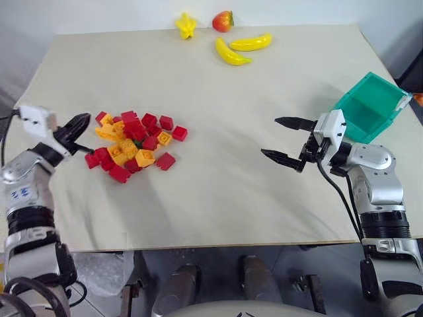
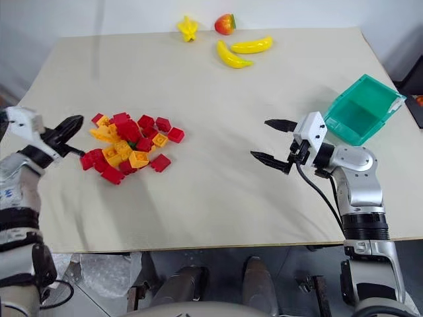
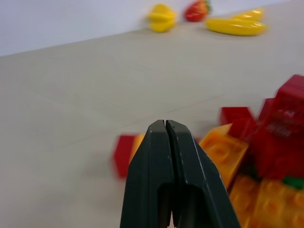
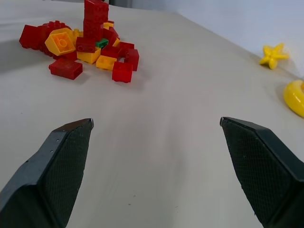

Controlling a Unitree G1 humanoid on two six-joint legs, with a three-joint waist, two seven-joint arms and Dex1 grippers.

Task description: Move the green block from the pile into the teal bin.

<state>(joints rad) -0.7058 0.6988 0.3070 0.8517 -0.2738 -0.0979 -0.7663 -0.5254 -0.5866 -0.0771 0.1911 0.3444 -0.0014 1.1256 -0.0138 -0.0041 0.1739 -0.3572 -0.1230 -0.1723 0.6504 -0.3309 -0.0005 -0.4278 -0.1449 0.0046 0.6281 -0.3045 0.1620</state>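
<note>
Your left gripper (image 1: 80,123) sits clenched and empty at the pile's (image 1: 134,144) edge; the right gripper (image 1: 285,140) hangs spread wide, empty, near the teal bin (image 1: 370,107). The one green block (image 4: 101,43) lies buried mid-pile among red and orange-yellow bricks, so sweep the covering bricks aside with shut fingers first, then open. Beyond: two bananas (image 1: 241,48), one strawberry (image 1: 223,21), one yellow star (image 1: 186,26).
</note>
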